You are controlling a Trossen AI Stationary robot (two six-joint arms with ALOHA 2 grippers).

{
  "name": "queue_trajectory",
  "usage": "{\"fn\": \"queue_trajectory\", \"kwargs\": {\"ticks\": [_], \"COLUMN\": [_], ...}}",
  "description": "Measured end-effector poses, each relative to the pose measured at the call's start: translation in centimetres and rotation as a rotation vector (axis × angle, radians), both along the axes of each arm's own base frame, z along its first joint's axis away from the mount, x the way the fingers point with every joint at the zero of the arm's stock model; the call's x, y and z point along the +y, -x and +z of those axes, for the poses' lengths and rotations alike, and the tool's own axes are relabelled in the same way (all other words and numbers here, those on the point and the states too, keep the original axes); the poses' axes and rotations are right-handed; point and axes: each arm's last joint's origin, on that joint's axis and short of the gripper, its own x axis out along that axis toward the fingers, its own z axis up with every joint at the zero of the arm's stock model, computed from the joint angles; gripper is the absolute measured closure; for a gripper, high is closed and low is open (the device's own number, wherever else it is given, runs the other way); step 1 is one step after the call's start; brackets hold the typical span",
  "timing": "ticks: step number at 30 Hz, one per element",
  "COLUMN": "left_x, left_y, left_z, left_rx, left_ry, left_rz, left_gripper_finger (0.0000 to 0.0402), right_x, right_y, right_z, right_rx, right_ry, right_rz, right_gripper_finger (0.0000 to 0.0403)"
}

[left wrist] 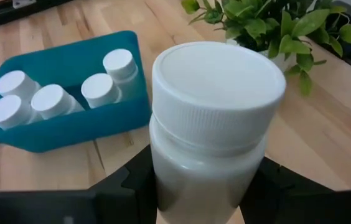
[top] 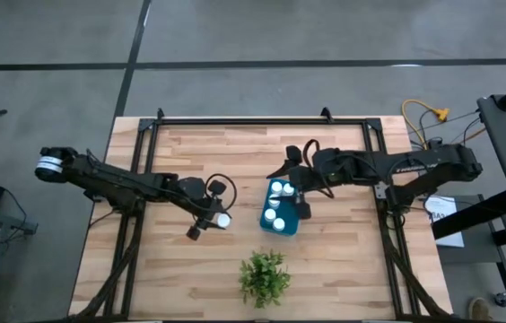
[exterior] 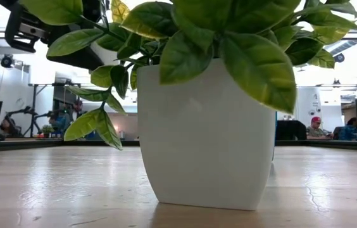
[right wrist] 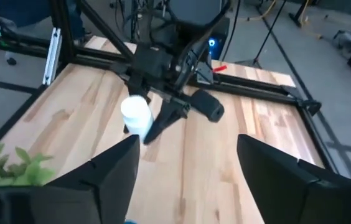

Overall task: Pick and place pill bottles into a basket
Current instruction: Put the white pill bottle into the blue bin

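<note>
My left gripper (top: pixel 215 219) is shut on a white pill bottle (left wrist: pixel 216 124) just left of the teal basket (top: pixel 291 224). The bottle also shows in the high view (top: pixel 224 219) and in the right wrist view (right wrist: pixel 136 115). The basket (left wrist: pixel 70 127) lies on the table's middle with several white-capped bottles (left wrist: pixel 50 99) standing in it. My right gripper (top: pixel 291 188) hangs open and empty over the basket's far end; its fingers (right wrist: pixel 116 168) stand wide apart. My left gripper pinches the bottle's body (left wrist: pixel 163 186) just below the ribbed cap, between its two fingers. The fingers come from the table's left, slanting down, one on each side. The bottle stands about upright, cap up; its base is clear of the table.
A green plant in a white pot (top: pixel 264 276) stands near the table's front edge, in front of the basket, and fills the low view (exterior: pixel 207 133). Bare wood lies left of the left gripper (top: pixel 145 260). People sit in the room behind the table (exterior: pixel 314 130).
</note>
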Motion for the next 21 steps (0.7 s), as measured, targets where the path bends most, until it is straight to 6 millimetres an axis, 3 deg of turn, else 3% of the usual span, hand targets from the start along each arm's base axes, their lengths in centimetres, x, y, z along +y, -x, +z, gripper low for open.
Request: {"fn": "queue_trajectory", "kwargs": {"ticks": [12,21], "left_x": [0.2,0.8], "left_y": [0.6,1.2], "left_z": [0.0,1.5], "left_rx": [0.036,0.009], "left_ry": [-0.005,-0.003], "left_rz": [0.007,0.029], "left_gripper_finger": [0.0256,0.0256], "right_x": [0.2,1.0], "right_y": [-1.8,-1.5], "right_z": [-0.3,1.0], "right_rx": [0.037,0.090], "right_ry": [0.010,0.087], "right_rz": [0.003,0.059], "right_gripper_finger": [0.0075,0.0071]}}
